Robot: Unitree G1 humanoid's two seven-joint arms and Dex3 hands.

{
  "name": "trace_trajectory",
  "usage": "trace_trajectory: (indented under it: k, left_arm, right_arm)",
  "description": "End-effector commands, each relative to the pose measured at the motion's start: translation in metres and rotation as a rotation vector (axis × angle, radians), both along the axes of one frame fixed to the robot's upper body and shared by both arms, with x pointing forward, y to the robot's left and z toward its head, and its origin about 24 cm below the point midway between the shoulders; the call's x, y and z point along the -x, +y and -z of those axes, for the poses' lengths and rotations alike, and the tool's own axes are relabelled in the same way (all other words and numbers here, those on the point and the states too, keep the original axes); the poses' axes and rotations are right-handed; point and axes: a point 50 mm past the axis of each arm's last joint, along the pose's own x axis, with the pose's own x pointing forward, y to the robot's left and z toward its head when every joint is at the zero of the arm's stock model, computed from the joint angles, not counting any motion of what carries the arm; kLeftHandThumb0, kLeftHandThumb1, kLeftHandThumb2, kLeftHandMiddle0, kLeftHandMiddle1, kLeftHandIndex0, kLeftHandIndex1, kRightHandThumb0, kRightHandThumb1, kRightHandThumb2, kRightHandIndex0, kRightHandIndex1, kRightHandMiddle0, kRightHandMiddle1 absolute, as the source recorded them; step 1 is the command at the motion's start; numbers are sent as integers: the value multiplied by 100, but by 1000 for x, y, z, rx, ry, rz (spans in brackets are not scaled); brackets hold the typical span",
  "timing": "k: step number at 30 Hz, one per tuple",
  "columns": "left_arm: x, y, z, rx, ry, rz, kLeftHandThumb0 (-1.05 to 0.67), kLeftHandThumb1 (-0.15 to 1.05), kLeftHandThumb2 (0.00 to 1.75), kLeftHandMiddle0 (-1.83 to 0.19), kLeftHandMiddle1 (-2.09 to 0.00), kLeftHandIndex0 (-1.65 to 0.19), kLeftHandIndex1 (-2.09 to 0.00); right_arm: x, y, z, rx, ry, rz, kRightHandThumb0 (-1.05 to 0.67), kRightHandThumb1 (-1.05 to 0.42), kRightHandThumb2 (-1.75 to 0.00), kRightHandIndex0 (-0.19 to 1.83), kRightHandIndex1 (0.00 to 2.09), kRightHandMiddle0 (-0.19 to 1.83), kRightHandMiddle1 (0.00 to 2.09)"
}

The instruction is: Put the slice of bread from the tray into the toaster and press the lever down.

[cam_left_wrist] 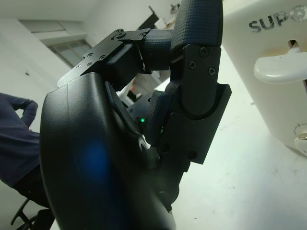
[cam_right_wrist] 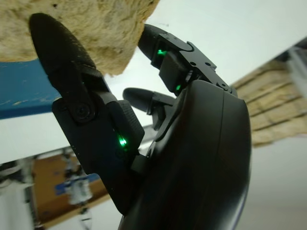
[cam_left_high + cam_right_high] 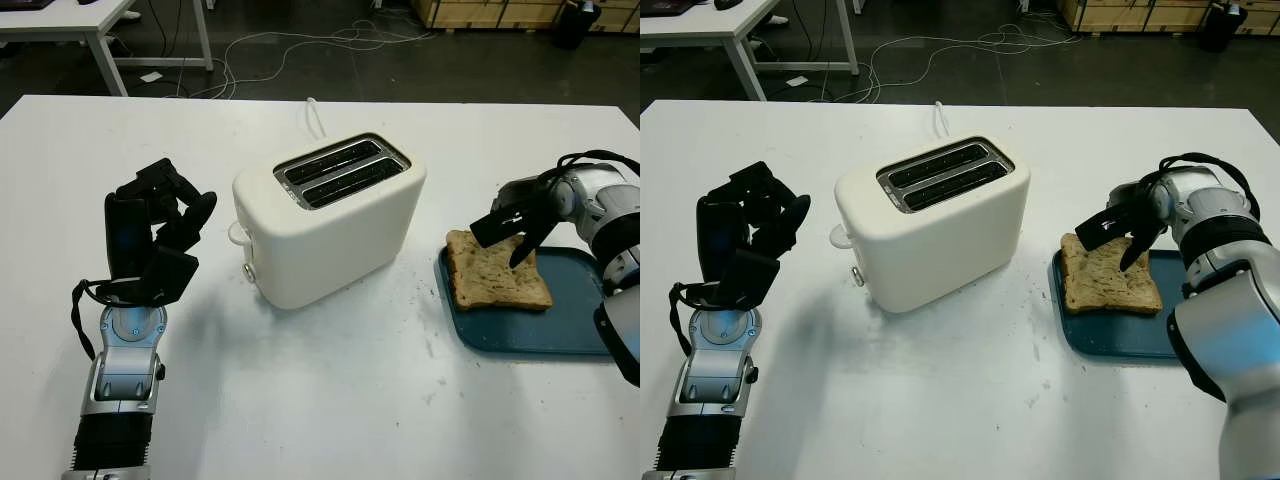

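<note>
One slice of bread (image 3: 497, 272) lies flat on the tray (image 3: 560, 330), directly under my right hand (image 3: 512, 228), whose fingers straddle its far right corner without pinching. The toaster (image 3: 330, 215) stands to its left. My left hand (image 3: 155, 235), curled and empty, is beside the toaster, much farther from the bread.

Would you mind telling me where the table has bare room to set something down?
Bare table lies in front of the toaster, between the left hand and the tray. It is crowded at the tray, where the right hand hangs over the bread.
</note>
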Motion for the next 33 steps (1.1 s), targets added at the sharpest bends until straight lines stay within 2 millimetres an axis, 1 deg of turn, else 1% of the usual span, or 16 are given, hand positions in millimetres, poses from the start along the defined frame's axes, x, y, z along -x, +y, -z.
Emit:
trace_trajectory:
  k: [1,4,7,10,12,14,16,22,23,24,25,26,27,28,31,33]
  left_arm:
    - [2,2,0,1,-9,6,-78,92,39,-130,-166,-105,-173]
    - [2,1,0,2,-7,4,-78,92,38,-131,-166,-106,-172]
    - [2,1,0,6,-13,3,-78,92,38,-131,-166,-106,-174]
    - [2,1,0,1,-10,3,-78,92,38,-130,-167,-106,-174]
    - [2,1,0,0,-11,3,-78,92,38,-130,-168,-106,-175]
    - [2,1,0,1,-10,1,-78,92,38,-130,-168,-106,-175]
    - [2,1,0,1,-9,0,-78,92,38,-130,-168,-106,-175]
    - [2,1,0,6,-5,4,-77,92,38,-129,-168,-105,-174]
    - [2,1,0,6,-6,5,-77,92,38,-129,-168,-105,-174]
    - [2,1,0,2,-10,6,-77,92,38,-130,-168,-105,-174]
    - [2,1,0,2,-13,7,-77,92,38,-130,-168,-105,-174]
    - [2,1,0,1,-14,6,-77,92,38,-130,-168,-105,-174]
    - [2,1,0,0,-12,3,-77,92,38,-130,-168,-105,-174]
    - [2,1,1,-2,-8,0,-77,92,38,-130,-168,-105,-174]
    - [2,1,1,-7,-6,-4,-78,92,38,-129,-168,-104,-174]
    - [2,1,1,-12,-8,-4,-78,92,39,-129,-167,-104,-174]
  right_arm:
    - [2,0,4,44,-9,-66,-78,-86,-1,44,148,77,65]
    - [3,1,6,82,-34,-133,-62,-91,-21,58,124,78,59]
    - [3,1,8,109,-31,-152,-48,-92,-34,60,112,75,48]
    - [3,1,9,149,-15,-155,-40,-92,-37,57,97,75,31]
    - [3,1,9,158,-12,-155,-38,-92,-39,56,77,74,18]
    - [3,0,9,145,-22,-151,-37,-92,-36,65,60,80,9]
    - [3,-1,8,128,-36,-148,-36,-92,-32,75,62,87,7]
    - [3,-2,6,142,-55,-147,-33,-92,-31,66,71,87,2]
    - [3,-2,6,143,-70,-153,-34,-92,-31,61,103,95,7]
    - [2,-3,5,146,-86,-159,-34,-92,-30,57,138,94,31]
    - [2,-3,4,146,-104,-161,-33,-92,-30,63,156,77,86]
    - [2,-4,3,137,-126,-165,-31,-92,-28,69,167,63,129]
    - [2,-5,1,122,-156,-174,-30,-92,-26,72,171,59,144]
    - [1,-5,-1,127,-179,-182,-29,-92,-22,72,173,57,149]
    - [-1,-6,-8,162,-230,-194,-32,-92,-24,65,150,66,103]
    - [-3,-7,-13,166,-254,-189,-33,-92,-24,71,125,81,53]
